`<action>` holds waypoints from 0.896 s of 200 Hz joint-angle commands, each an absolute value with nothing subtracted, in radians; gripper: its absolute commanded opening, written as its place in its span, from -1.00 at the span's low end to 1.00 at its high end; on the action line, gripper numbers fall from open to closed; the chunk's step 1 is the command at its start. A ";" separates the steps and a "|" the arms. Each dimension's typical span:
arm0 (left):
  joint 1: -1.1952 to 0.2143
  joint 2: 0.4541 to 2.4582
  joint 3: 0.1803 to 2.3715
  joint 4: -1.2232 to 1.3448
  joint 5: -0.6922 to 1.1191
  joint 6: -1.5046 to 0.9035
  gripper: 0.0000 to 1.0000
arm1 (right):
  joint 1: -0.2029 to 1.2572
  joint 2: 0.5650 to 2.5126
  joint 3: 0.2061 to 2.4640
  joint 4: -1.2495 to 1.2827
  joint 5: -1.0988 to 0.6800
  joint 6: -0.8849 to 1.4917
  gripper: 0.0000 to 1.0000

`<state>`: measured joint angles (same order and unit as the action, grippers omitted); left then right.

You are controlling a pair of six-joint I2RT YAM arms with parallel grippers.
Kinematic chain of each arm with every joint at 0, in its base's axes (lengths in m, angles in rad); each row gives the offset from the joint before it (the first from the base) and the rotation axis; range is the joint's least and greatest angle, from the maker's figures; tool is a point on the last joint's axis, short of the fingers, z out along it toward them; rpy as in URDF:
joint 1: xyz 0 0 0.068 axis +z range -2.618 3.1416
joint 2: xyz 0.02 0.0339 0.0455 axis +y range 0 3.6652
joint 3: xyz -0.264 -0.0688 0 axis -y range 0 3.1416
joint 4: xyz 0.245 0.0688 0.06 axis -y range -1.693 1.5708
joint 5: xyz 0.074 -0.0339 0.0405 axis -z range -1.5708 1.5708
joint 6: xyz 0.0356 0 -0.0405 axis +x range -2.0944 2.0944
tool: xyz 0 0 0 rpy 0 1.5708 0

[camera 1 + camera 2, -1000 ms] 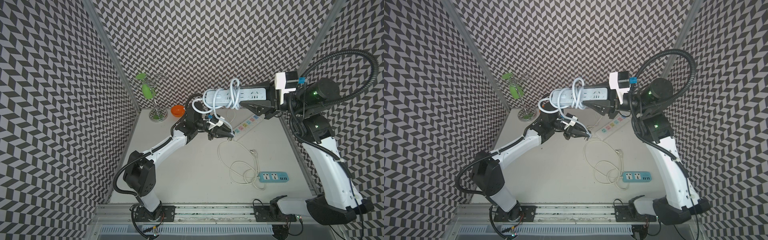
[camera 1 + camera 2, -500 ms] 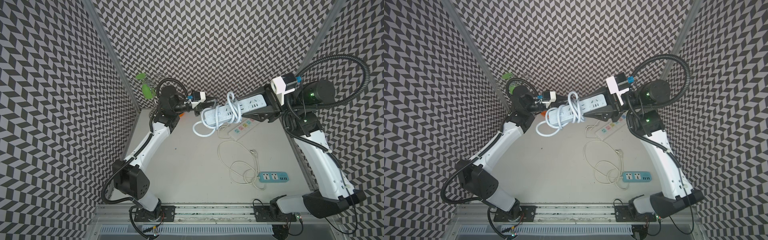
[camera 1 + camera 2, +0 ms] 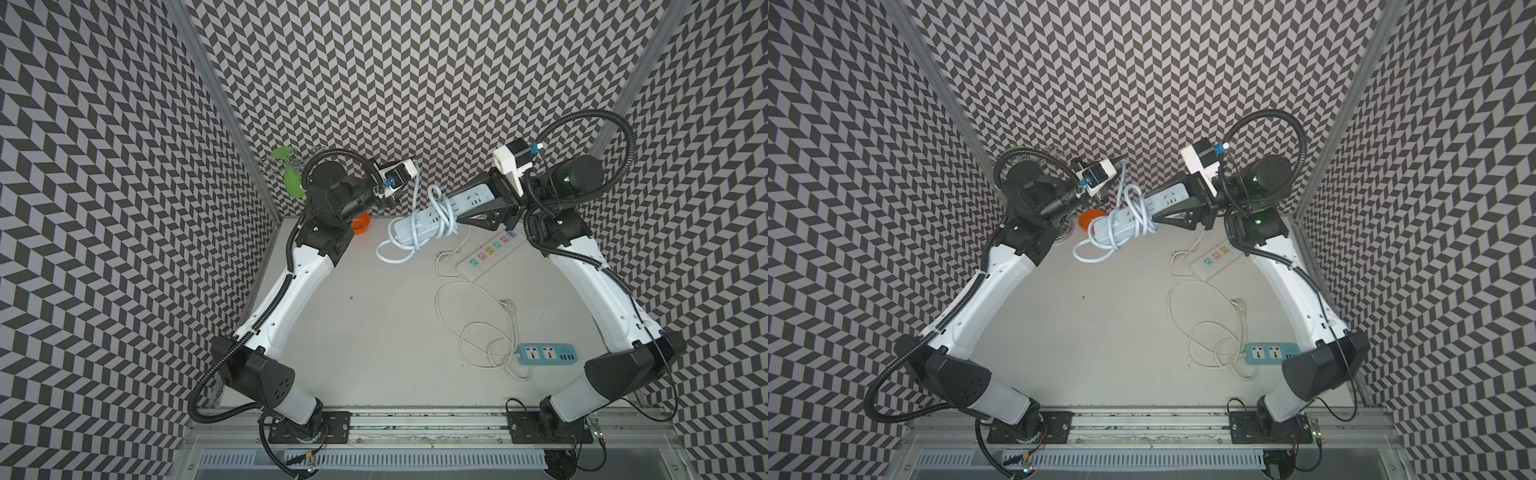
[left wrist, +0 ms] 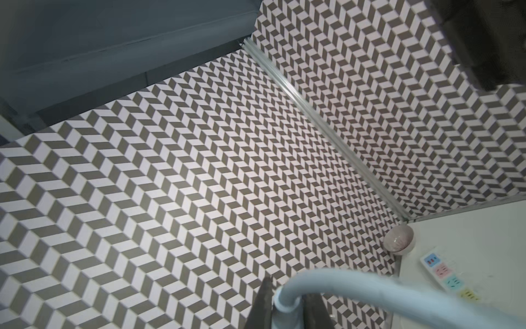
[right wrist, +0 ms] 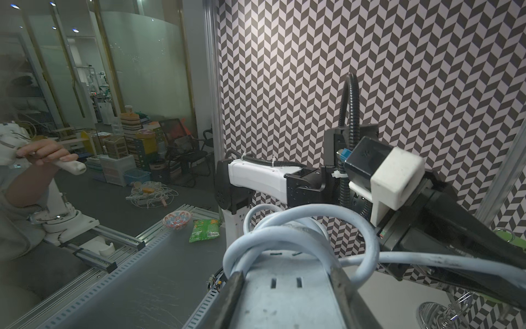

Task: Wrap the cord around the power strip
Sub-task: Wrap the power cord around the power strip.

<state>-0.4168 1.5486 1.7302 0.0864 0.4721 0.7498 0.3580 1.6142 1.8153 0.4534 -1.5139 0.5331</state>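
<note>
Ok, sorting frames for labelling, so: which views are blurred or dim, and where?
Left wrist view: the cord near the lens is soft, the wall sharper. Right wrist view: the power strip is clear, the room behind dim. Both top views: sharp, evenly lit.

Left pincer [image 4: 288, 306] swung the cord [image 3: 435, 206] up and back, leftward.

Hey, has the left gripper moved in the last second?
Yes. The left gripper, gripping the thick pale blue-grey cord, swung from beside the wide white pastel-socket strip toward the rear wall, near the orange bowl.
</note>
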 commanded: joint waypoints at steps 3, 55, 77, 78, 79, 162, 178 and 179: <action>-0.416 1.494 1.766 0.100 0.268 0.868 -0.89 | 0.373 1.636 1.812 0.512 -1.577 0.604 -1.00; -0.469 1.441 1.740 0.094 0.197 0.947 -0.88 | 0.341 1.720 1.868 0.276 -1.490 0.448 -1.00; -0.538 1.443 1.729 0.088 0.109 1.031 -0.88 | 0.338 1.767 1.964 0.030 -1.411 0.274 -1.00; -0.541 1.442 1.729 0.088 0.103 1.035 -0.88 | 0.338 1.769 1.967 0.023 -1.408 0.268 -1.00; -0.546 1.442 1.728 0.088 0.099 1.041 -0.88 | 0.337 1.771 1.969 0.016 -1.404 0.264 -1.00; -0.716 1.407 1.623 0.066 -0.182 1.173 -0.86 | 0.311 1.837 2.011 -0.059 -1.098 0.287 -1.00; -0.751 1.407 1.586 0.080 -0.250 1.205 -0.85 | 0.300 1.860 2.033 -0.075 -1.029 0.317 -1.00; -0.755 1.407 1.582 0.082 -0.255 1.208 -0.85 | 0.299 1.861 2.034 -0.075 -1.025 0.317 -1.00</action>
